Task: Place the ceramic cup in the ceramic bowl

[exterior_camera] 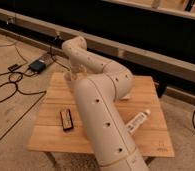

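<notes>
My arm [102, 115] rises from the bottom of the camera view, bends at an elbow [116, 80] and folds back to the far left of the wooden table [51, 135]. My gripper [72, 75] hangs down from the wrist [75, 47] over the table's far left corner, mostly hidden by the arm. The ceramic cup and the ceramic bowl do not show; the arm covers the middle of the table.
A small dark red oblong object [66, 120] lies at the table's front left. A long white labelled bottle [137, 121] lies on the right. Cables and a black box [37, 66] are on the floor to the left. A dark wall runs behind.
</notes>
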